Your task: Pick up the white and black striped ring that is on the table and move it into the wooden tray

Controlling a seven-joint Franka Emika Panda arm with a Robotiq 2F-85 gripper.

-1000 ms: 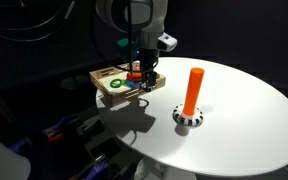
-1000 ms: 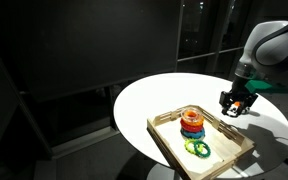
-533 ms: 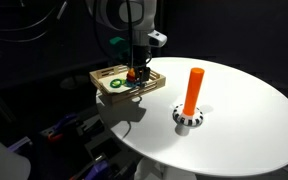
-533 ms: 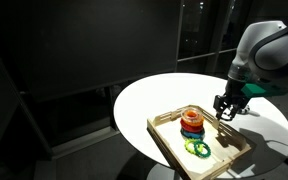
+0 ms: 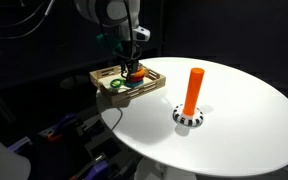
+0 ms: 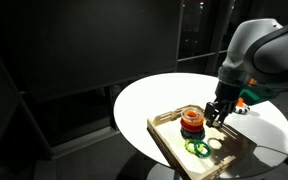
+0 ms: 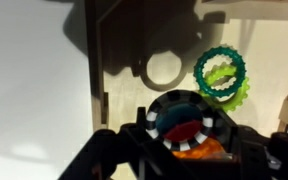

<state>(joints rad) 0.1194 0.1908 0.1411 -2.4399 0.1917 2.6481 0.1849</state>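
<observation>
My gripper (image 7: 184,142) is shut on the white and black striped ring (image 7: 154,120) and holds it flat above the wooden tray (image 7: 124,60). In both exterior views the gripper (image 5: 132,62) (image 6: 214,113) hangs over the tray (image 5: 154,88) (image 6: 164,135), right beside a stack of coloured rings (image 6: 191,123). In the wrist view the ring sits over that orange-red stack. The ring itself is too small to make out in the exterior views.
A green ring (image 7: 220,72) and a pale ring (image 7: 164,70) lie in the tray. An orange upright cylinder (image 5: 192,90) stands on the round white table (image 5: 244,120) with another striped ring (image 5: 189,117) round its foot.
The gripper, still holding the striped ring, has moved from the tray's outer edge inward over the tray, up to the stack of coloured rings.
</observation>
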